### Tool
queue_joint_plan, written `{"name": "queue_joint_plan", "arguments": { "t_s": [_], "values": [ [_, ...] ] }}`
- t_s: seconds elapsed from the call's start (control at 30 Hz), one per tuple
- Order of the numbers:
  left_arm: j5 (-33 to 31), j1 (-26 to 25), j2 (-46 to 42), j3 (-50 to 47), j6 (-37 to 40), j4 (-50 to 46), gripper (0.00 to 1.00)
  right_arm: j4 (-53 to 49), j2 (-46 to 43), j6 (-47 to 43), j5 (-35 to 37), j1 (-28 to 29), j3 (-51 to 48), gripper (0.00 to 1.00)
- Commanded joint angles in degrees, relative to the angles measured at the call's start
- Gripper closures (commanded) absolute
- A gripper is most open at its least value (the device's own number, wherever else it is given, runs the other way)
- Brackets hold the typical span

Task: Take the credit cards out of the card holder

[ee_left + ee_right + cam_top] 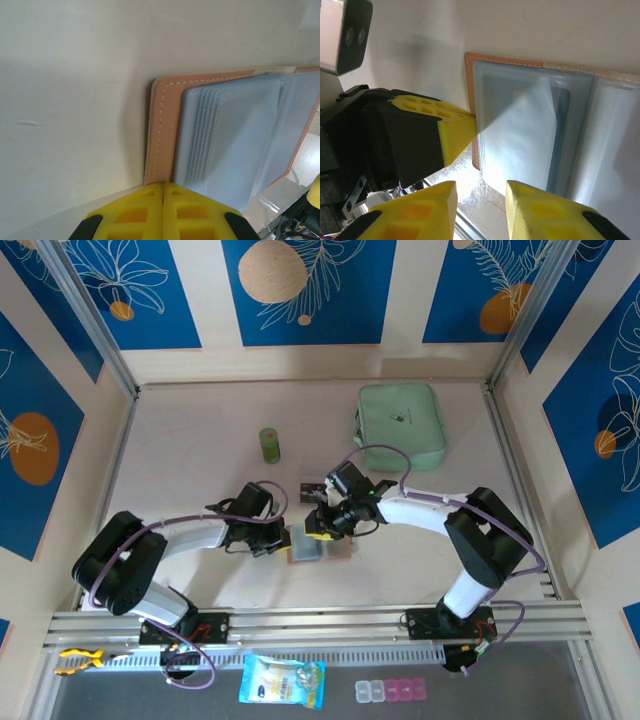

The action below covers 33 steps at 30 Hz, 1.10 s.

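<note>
The card holder (310,544) lies open on the table between the two grippers, tan cover down and grey clear sleeves (235,145) fanned up. My left gripper (163,184) is shut, its yellow tips against the holder's tan stitched edge (162,130). My right gripper (481,192) hovers open over the holder's back part, with nothing between its fingers. A dark blue strip (563,120) shows inside one sleeve, perhaps a credit card's edge. A small dark card (312,487) lies on the table just behind the grippers.
A mint-green zip pouch (400,426) sits at the back right and a small green cylinder (269,445) at the back centre. Past the front rail lie a blue-and-yellow packet (283,681) and a clear-and-pink compartment box (390,691).
</note>
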Motion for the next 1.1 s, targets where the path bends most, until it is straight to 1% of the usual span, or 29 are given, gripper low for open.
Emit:
{"name": "queue_joint_plan", "arguments": {
  "t_s": [0.0, 0.27, 0.7, 0.93, 1.07],
  "values": [
    [-2.5, -0.6, 0.6, -0.3, 1.4, -2.3, 1.00, 1.3, 1.4, 1.0, -2.1, 0.4, -0.9, 0.68],
    [-4.0, -0.4, 0.3, 0.2, 2.4, -4.0, 1.00, 2.2, 4.2, 0.3, -3.4, 0.7, 0.0, 0.69],
    [-4.4, -0.3, 0.7, 0.6, 2.8, -4.6, 1.00, 1.0, 7.1, -1.4, -2.0, 1.1, 1.3, 0.69],
    [-4.6, -0.3, 0.7, 0.7, 3.0, -5.0, 1.00, -2.5, 5.2, -2.2, 1.9, 1.1, 1.2, 0.70],
    [-4.7, -0.3, 0.6, 0.7, 3.3, -5.3, 1.00, -4.1, 4.7, -2.9, 2.8, 1.1, 1.1, 0.70]
  ]
}}
